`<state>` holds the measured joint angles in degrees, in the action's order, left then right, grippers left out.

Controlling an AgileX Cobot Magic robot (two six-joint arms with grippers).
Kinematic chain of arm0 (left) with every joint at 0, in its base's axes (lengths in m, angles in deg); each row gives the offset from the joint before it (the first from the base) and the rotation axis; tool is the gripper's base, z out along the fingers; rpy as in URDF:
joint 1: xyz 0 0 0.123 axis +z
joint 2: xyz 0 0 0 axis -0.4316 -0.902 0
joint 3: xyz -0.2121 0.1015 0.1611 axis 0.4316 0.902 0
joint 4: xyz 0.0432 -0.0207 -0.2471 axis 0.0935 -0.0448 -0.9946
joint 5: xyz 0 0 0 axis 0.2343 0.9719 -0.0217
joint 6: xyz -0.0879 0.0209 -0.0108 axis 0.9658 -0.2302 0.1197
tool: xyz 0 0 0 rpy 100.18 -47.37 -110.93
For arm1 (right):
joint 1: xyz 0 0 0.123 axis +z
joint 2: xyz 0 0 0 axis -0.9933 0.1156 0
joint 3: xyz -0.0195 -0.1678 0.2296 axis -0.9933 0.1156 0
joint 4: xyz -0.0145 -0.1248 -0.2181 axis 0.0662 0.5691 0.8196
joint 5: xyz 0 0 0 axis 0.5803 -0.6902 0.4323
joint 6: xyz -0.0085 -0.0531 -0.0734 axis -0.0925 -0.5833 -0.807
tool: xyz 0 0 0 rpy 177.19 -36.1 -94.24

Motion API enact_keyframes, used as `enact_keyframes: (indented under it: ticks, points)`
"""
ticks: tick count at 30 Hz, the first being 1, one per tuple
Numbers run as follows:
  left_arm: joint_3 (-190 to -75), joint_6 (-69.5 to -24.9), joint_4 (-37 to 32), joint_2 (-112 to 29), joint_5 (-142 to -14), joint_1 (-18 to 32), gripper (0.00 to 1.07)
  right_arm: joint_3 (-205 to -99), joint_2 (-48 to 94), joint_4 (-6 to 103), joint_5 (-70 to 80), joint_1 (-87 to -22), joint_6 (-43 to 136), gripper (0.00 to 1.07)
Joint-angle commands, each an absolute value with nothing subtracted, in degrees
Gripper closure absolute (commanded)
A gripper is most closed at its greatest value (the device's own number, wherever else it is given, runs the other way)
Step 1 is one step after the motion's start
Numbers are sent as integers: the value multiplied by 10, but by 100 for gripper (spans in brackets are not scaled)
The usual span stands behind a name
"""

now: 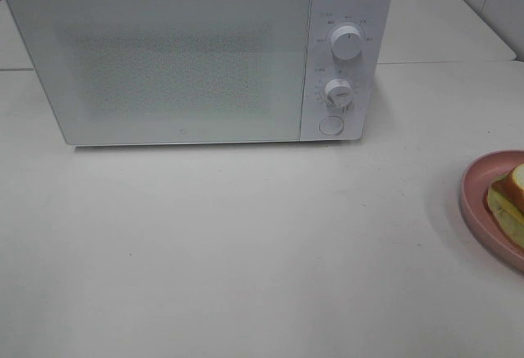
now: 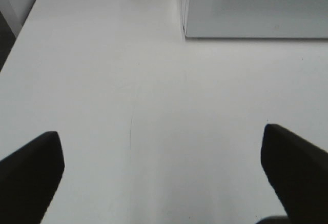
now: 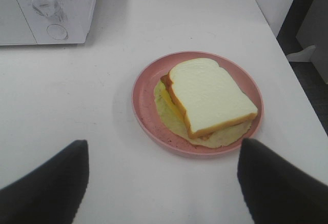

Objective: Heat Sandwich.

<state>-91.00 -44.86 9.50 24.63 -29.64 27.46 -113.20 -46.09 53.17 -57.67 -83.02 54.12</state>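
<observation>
Nearest in the right wrist view, the right end effector (image 3: 161, 183) hangs above the desk (image 3: 66, 106) with its two dark fingers (image 3: 43, 183) spread wide apart and nothing between them. Just beyond it sits the round pink plate (image 3: 146, 116), flat on the desk near the right edge. The plate holds the sandwich (image 3: 210, 96) — pale bread slices with a golden-brown crust, stacked a little off-centre, with a yellow-green layer of filling spreading out from under the bread onto the plate's floor. The top slice lies level and the sandwich stays inside the plate's rim.

In the exterior high view the plate (image 1: 475, 190) and sandwich (image 1: 509, 202) are cut off by the right side of the picture, at the desk's right edge.

The left end effector (image 2: 161, 175) hovers over bare desk (image 2: 113, 80), its fingers (image 2: 31, 175) likewise well apart and empty.

Farthest back, toward the rear edge of the desk, stands the white microwave (image 1: 188, 55) — door shut, its speckled front panel hiding the interior. Two dials (image 1: 347, 43) and a round button (image 1: 331, 124) run down its right-hand control strip. The microwave and the plate are well apart.
</observation>
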Motion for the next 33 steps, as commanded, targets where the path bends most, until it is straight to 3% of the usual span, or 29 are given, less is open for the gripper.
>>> enact_keyframes:
  ticks: [1, 33]
  points:
    - [-908, -449, 94, 288, -299, 275, 5, -1131, -476, 532, -576, -834, 537, 31]
    - [-907, -449, 93, 284, -300, 275, 5, -1131, -474, 532, -576, -834, 537, 31]
